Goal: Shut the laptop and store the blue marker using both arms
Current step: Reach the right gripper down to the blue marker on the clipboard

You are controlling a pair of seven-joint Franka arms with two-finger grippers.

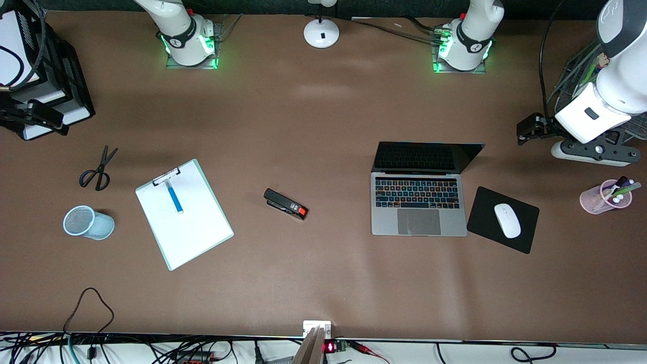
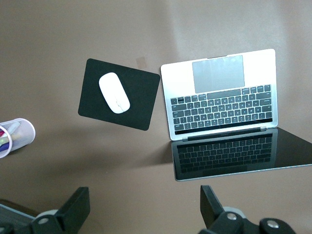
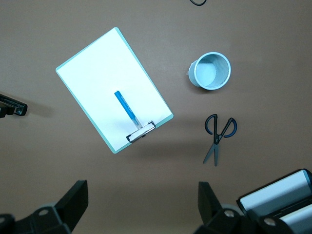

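Note:
The silver-grey laptop [image 1: 419, 212] stands open on the table, its dark screen tilted back; it also shows in the left wrist view [image 2: 219, 92]. The blue marker [image 1: 174, 197] lies on a white clipboard [image 1: 192, 232], its upper end at the clip; it also shows in the right wrist view [image 3: 126, 109]. My left gripper [image 1: 530, 129] [image 2: 145, 207] is open and empty, up over the left arm's end of the table, apart from the laptop. My right gripper [image 1: 31, 115] [image 3: 141, 204] is open and empty, up over the right arm's end, apart from the clipboard.
A white mouse [image 1: 507, 220] lies on a black mouse pad [image 1: 485, 222] beside the laptop. A pink pen cup [image 1: 604, 198], a black stapler [image 1: 285, 203], black scissors [image 1: 98, 169], a blue mesh cup [image 1: 88, 222] and a black file tray [image 1: 55, 71] are also here.

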